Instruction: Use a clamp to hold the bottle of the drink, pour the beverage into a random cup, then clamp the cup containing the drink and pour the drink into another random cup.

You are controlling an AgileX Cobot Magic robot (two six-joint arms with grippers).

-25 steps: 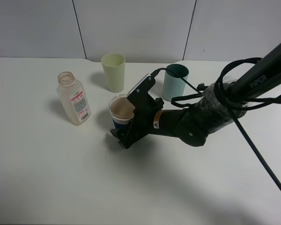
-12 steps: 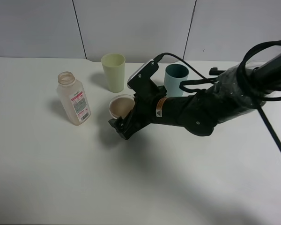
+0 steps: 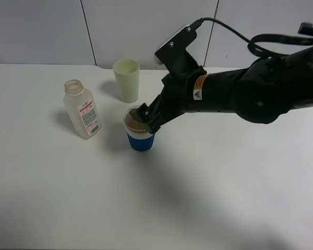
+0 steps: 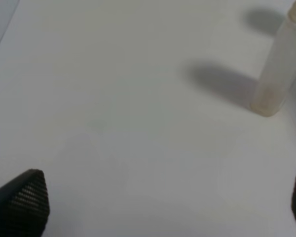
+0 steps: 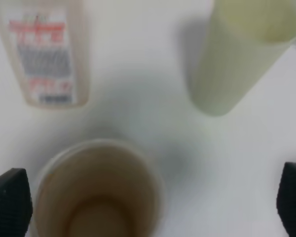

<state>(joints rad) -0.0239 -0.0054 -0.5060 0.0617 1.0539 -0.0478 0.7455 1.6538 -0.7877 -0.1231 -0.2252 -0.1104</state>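
The right gripper point(image 3: 144, 119) is hovering with jaws apart over the short blue-and-white paper cup point(image 3: 139, 134); the clear plastic bottle point(image 3: 82, 109) is standing released near the surface's point(image 3: 68, 198) far-left corner, so the second pour is seemingly done.

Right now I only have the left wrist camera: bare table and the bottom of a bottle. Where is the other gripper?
Observer: The right gripper is just above the blue-and-white cup, jaws open, not gripping it.
Operator: Is that cup standing?
Observer: Yes, it stands upright on the table, to the right of the bottle in the high view.
Operator: Any other cup?
Observer: A pale yellow-green cup stands farther back. The arm hides whatever is to the right of it.
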